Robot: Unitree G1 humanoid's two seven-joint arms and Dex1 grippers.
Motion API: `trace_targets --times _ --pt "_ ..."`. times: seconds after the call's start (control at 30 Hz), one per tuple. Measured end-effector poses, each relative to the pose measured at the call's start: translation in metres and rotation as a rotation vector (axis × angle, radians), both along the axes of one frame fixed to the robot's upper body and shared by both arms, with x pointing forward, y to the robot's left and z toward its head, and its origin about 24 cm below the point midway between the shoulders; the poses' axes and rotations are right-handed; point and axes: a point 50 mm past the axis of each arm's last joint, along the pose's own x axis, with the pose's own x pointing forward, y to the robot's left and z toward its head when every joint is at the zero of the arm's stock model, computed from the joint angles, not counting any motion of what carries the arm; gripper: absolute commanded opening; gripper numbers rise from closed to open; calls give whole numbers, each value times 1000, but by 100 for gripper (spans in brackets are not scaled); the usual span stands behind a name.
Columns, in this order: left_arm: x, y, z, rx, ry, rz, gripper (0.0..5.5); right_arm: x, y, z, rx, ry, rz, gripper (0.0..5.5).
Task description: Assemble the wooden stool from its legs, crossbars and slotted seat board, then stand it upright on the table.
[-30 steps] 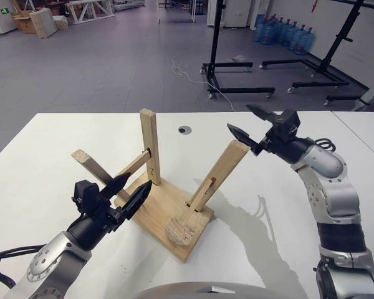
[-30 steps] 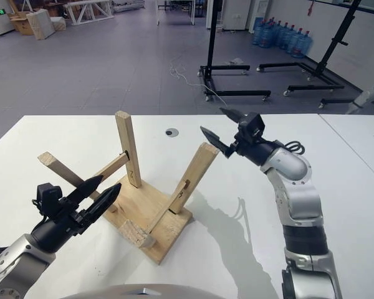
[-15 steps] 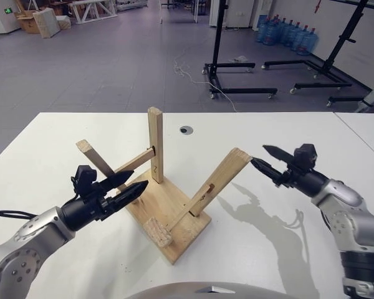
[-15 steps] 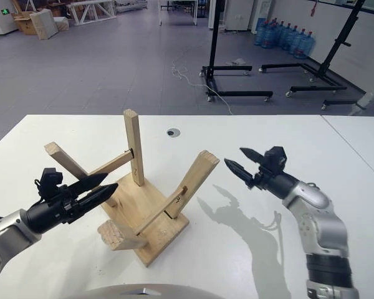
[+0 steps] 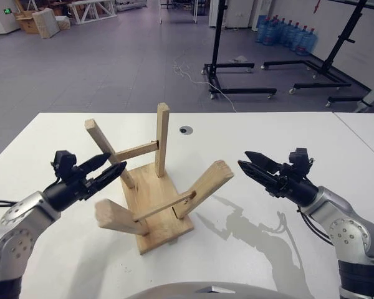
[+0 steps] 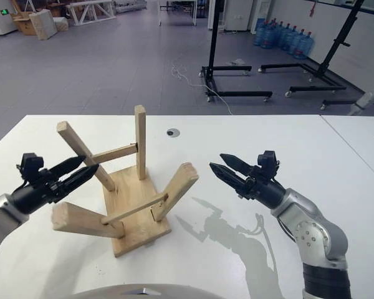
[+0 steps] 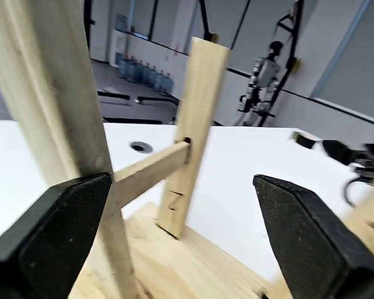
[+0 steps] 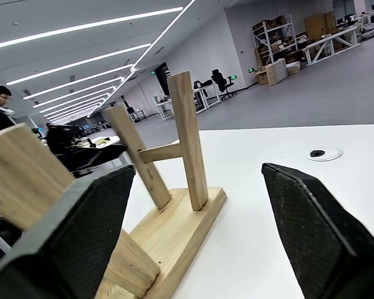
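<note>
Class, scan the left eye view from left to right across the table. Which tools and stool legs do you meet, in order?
Left black two-finger tool → two slanted pale wooden stool legs → upright pale wooden stool leg → slanted pale wooden stool leg → right black two-finger tool.

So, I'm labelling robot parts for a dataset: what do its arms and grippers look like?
The left arm and right arm are rounded silver-grey shells with black joints. The left gripper and right gripper are matte black, each with two long pointed fingers with textured inner pads. A black camera block tops each wrist; thin black cables trail by the forearms.
</note>
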Motion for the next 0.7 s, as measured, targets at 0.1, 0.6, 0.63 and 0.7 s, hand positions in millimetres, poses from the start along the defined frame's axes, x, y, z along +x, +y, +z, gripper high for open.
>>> trace_targets --times 0.1,0.6,0.63,0.7 --pt "3 -6 15 -32 -82 -4 415 7 -6 6 56 19 13 374" --pt "-44 -37 99 16 -420 -82 415 1 24 50 118 -76 321 374" --pt "-42 -43 96 33 -396 -119 415 2 25 52 110 -87 346 374" --pt "-29 -52 86 149 -318 -187 415 7 26 54 97 -93 376 374"
